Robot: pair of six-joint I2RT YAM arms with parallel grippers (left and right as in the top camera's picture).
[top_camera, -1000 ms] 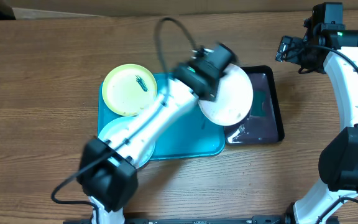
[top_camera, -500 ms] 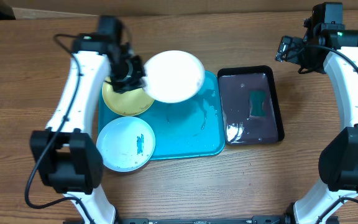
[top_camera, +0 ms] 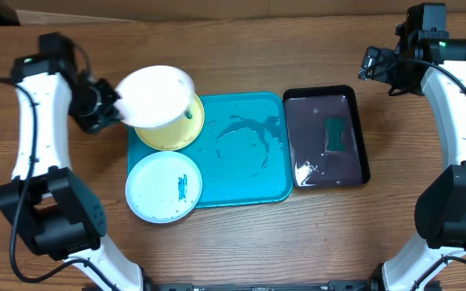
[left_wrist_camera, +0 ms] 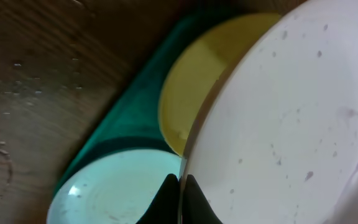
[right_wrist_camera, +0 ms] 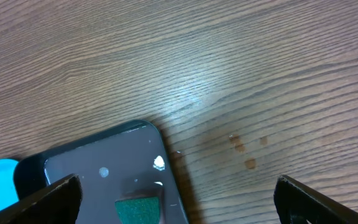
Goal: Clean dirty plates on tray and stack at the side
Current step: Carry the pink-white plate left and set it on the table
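Our white plate (top_camera: 156, 95) was round and speckled, its wide face turned up, a little tipped. Our left gripper (top_camera: 118, 104) pinched its rim above the yellow-green plate (top_camera: 172, 134) on the tray (top_camera: 249, 191). Our right gripper (top_camera: 373, 63) gaped open.

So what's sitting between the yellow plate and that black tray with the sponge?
Between the yellow plate and the black tray lies only the turquoise tray's bare floor, streaked with what looks like water, as the overhead view shows.

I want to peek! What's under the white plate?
The yellow plate, lying on the tray. Only its near and right parts show; the white plate covers the rest.
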